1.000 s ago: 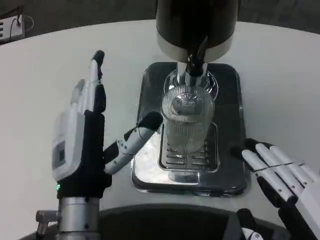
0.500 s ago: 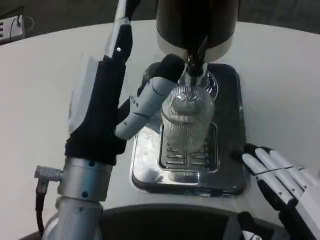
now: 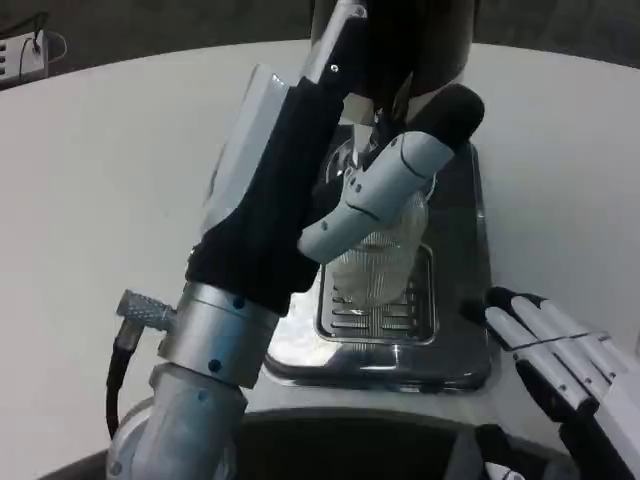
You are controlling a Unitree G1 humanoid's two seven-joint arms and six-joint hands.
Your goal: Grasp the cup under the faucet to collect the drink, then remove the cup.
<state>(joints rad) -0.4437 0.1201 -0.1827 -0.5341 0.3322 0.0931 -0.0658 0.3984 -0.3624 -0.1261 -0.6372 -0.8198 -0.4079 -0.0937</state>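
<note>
The white table (image 3: 110,170) curves off to a dark floor, with a power strip (image 3: 22,55) at ten o'clock. The cup (image 3: 385,262) stands on the tray (image 3: 470,300) below the faucet (image 3: 385,125). My left hand (image 3: 300,190) has risen from eight o'clock toward the dispenser (image 3: 440,45), fingers spread, holding nothing. My right hand (image 3: 560,350) stays at four o'clock, fingers straight and apart.

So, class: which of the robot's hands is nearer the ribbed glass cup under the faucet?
Left. The left hand reaches over the cup, one finger crossing its top. The right hand rests apart, beside the tray's right edge.
</note>
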